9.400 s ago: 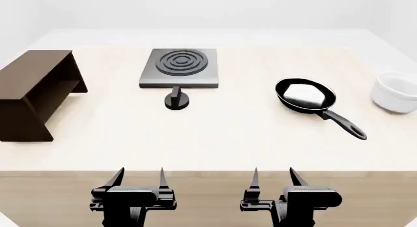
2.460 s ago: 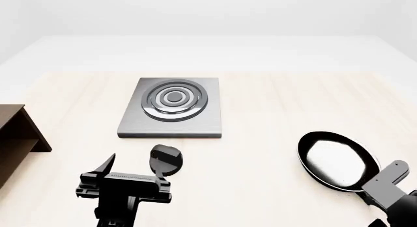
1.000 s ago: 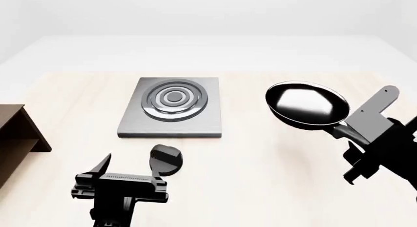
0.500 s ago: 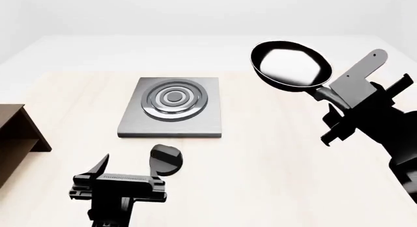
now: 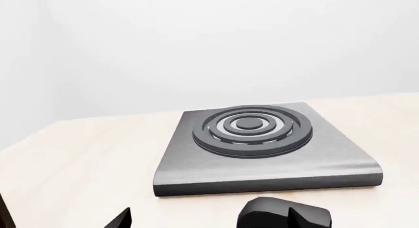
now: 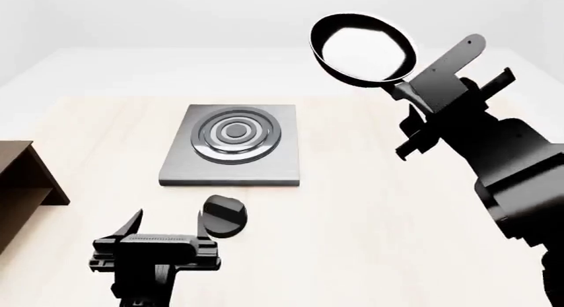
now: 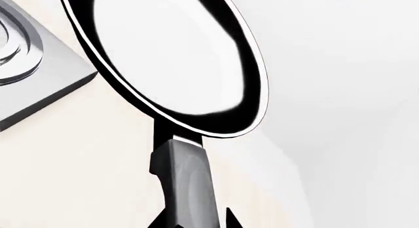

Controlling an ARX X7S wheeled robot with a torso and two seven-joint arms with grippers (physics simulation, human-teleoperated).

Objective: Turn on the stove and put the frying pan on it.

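The stove is a flat dark-grey slab with a ring burner on the table; it also shows in the left wrist view. Its round black knob lies just in front of it and shows in the left wrist view. My left gripper is open, with the knob at its right fingertip. My right gripper is shut on the handle of the frying pan and holds it high, right of the stove. The pan's handle runs between the fingertips in the right wrist view.
A brown wooden shelf stands at the table's left edge. A corner of the stove shows left of the raised pan in the right wrist view. The light wooden table spreads around.
My right gripper has lifted the frying pan from the table and carried it up and to the left, towards the stove. My left gripper has stayed by the knob.
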